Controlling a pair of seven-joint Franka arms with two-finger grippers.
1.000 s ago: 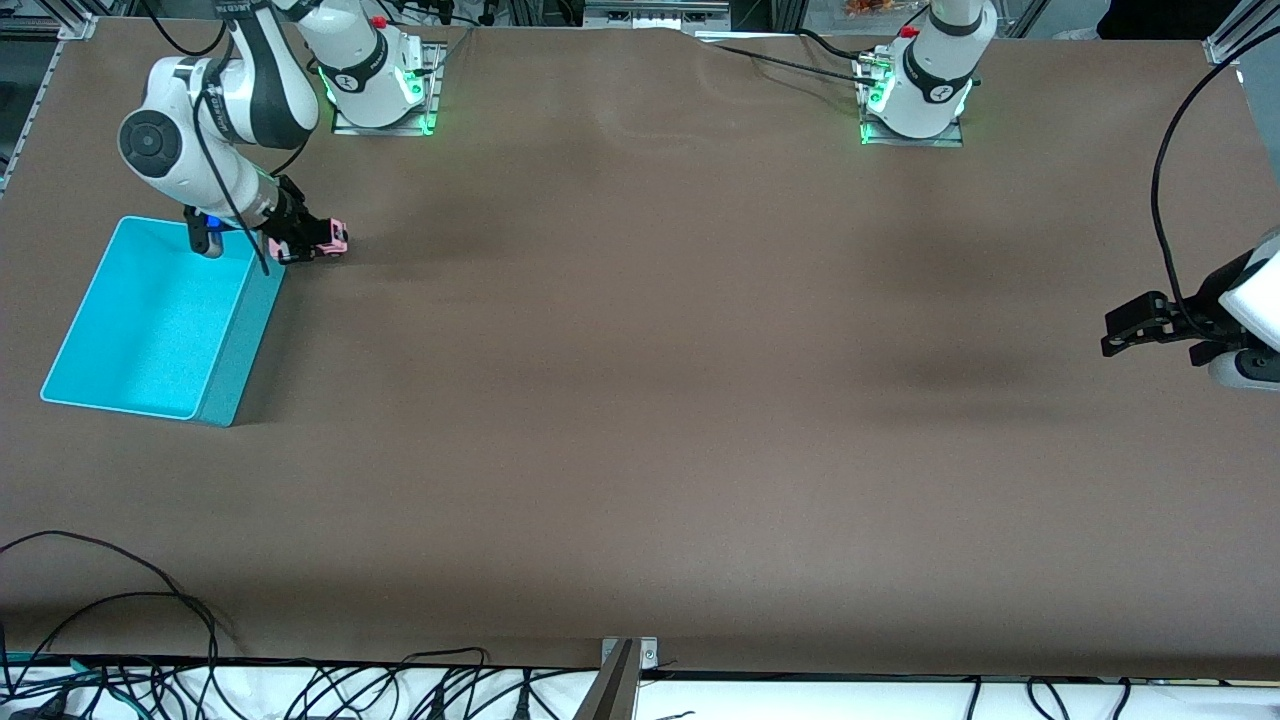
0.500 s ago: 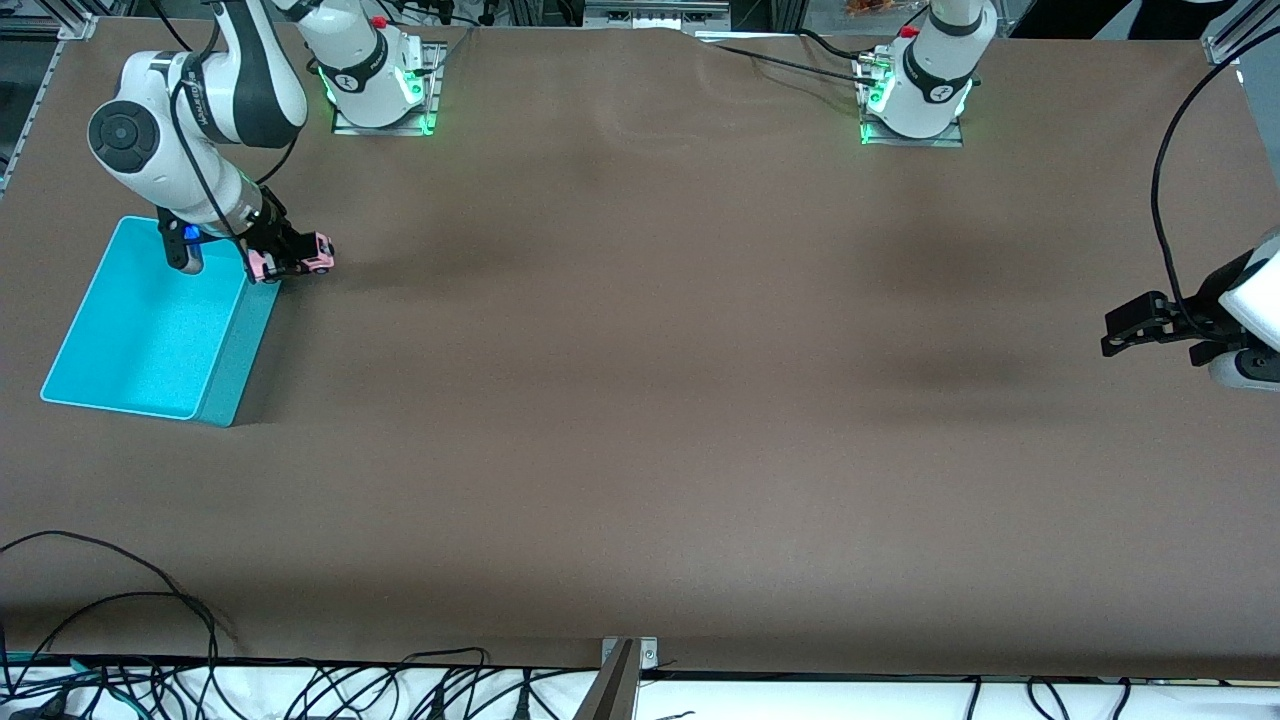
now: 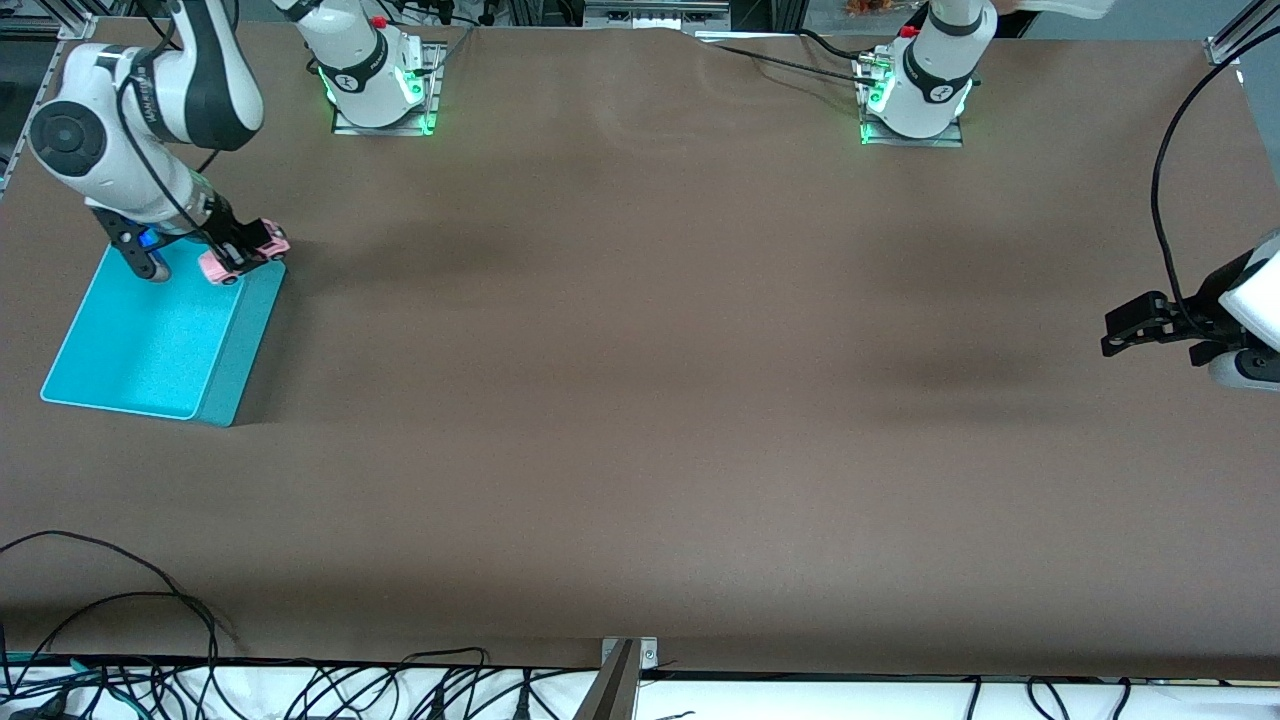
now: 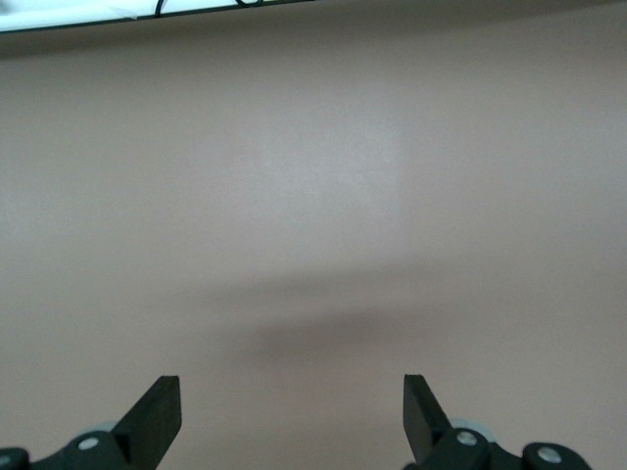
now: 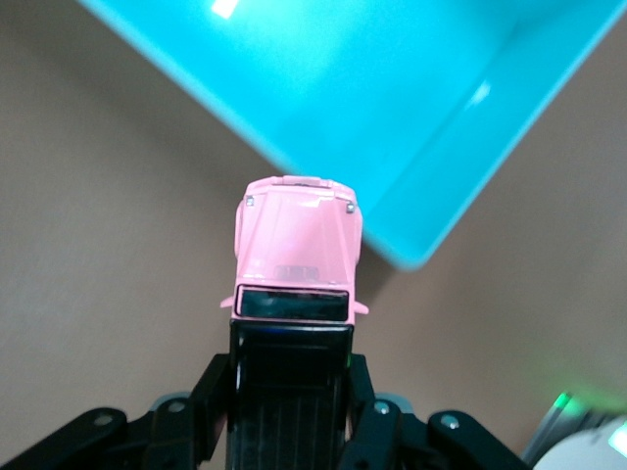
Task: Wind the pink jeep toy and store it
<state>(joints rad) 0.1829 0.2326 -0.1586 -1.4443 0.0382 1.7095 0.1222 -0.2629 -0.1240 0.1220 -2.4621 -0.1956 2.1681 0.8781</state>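
Note:
My right gripper [image 3: 235,256] is shut on the pink jeep toy [image 3: 246,254] and holds it in the air over the edge of the turquoise bin [image 3: 230,345] that faces the robot bases. In the right wrist view the jeep [image 5: 297,247] shows its pale pink hood and black roof, clamped between my fingers [image 5: 217,392], with its nose over the rim of the bin [image 5: 323,108]. My left gripper [image 3: 1118,333] is open and empty over bare table at the left arm's end; its wrist view shows both fingertips [image 4: 157,416] wide apart.
The brown table [image 3: 640,400] stretches between the arms. Cables [image 3: 120,620] lie along the table edge nearest the front camera. The bin holds nothing that I can see.
My right arm has carried the jeep from beside the bin toward the right arm's end of the table, so that it now hangs over the bin's rim. The left arm has not moved.

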